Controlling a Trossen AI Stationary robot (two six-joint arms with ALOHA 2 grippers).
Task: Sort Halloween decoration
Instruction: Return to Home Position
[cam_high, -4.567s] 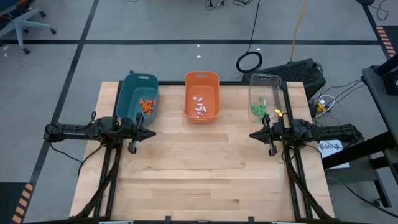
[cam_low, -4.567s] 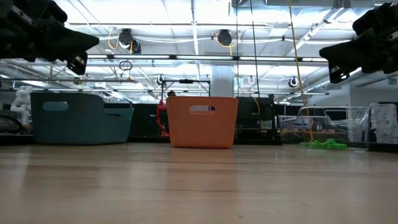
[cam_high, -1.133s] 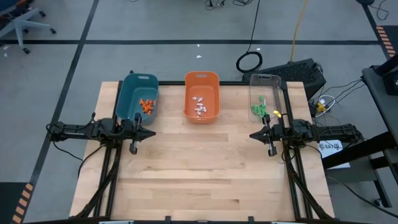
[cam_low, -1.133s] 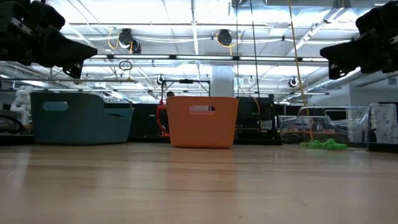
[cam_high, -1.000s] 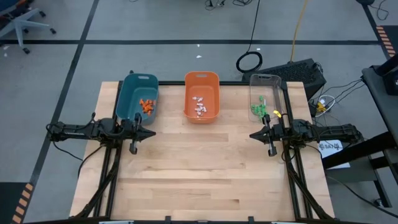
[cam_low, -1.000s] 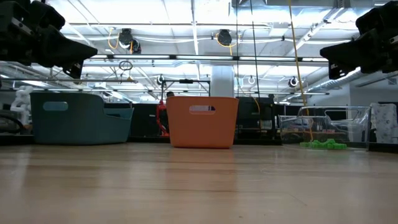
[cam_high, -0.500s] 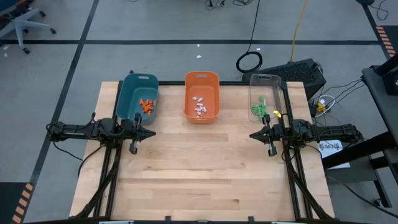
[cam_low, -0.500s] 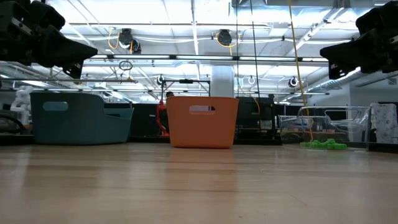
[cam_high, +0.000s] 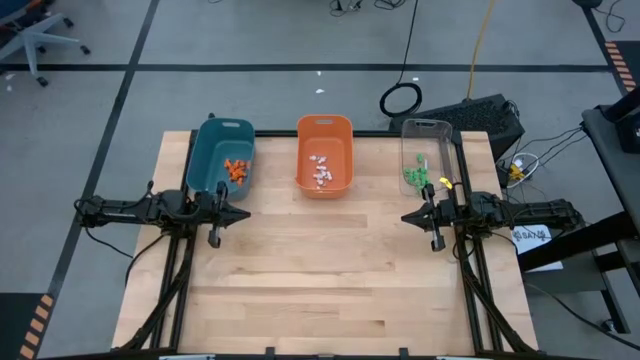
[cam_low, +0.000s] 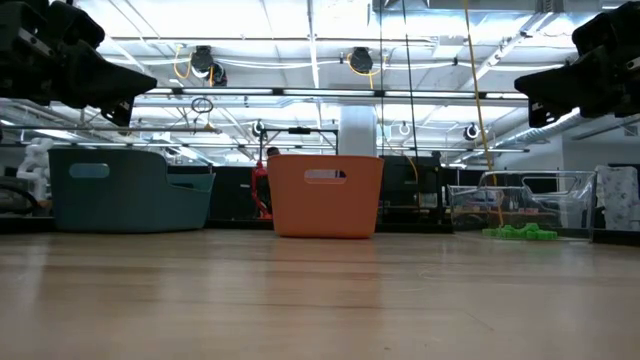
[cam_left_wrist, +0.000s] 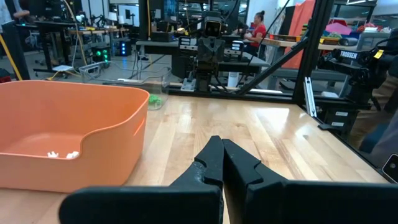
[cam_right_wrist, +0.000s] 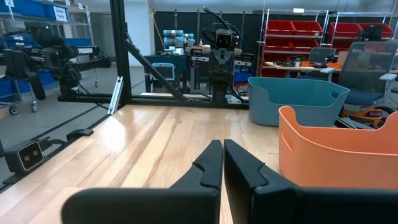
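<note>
The tiny trinkets lie sorted in three bins along the table's far edge: orange ones (cam_high: 236, 168) in the teal bin (cam_high: 205, 160), white ones (cam_high: 320, 170) in the orange bin (cam_high: 342, 160), green ones (cam_high: 415, 176) in the clear bin (cam_high: 440, 140). The white ones (cam_left_wrist: 61, 154) also show in the left wrist view. My left gripper (cam_high: 246, 214) hovers shut above the table's left side, just near of the teal bin, pointing right. My right gripper (cam_high: 406, 217) hovers shut above the right side, near of the clear bin, pointing left. Both hold nothing (cam_left_wrist: 222, 147) (cam_right_wrist: 222, 149).
The bare wooden tabletop (cam_high: 330, 270) stretches between and in front of the two grippers. In the low view the bins (cam_low: 325, 195) stand at the far edge. People sit in the room beyond the table (cam_left_wrist: 256, 31). A black box and cables lie off the far right corner (cam_high: 480, 115).
</note>
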